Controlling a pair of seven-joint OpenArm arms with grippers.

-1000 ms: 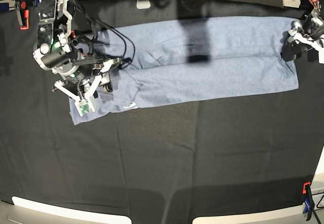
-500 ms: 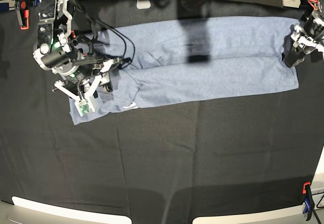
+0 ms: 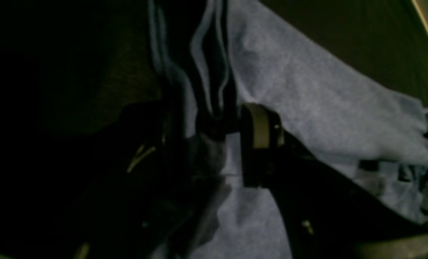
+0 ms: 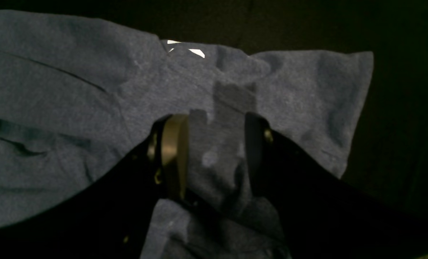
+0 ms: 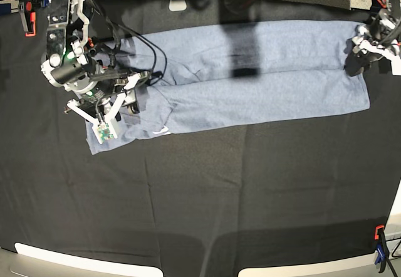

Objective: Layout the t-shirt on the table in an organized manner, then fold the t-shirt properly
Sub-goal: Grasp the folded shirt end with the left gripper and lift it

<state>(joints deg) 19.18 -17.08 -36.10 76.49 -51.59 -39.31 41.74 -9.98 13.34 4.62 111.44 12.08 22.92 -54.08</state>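
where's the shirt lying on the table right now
In the base view the t-shirt lies folded into a long band across the far half of the table, its two ends under the right claw and left claw.

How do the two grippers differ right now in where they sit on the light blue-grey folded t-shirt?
The right gripper hangs over the rumpled sleeve end of the light blue-grey t-shirt, jaws apart above flat fabric. The left gripper sits at the straight hem end, with cloth folds running between its jaws; grip unclear. Both are at the shirt's ends on the black cloth table.
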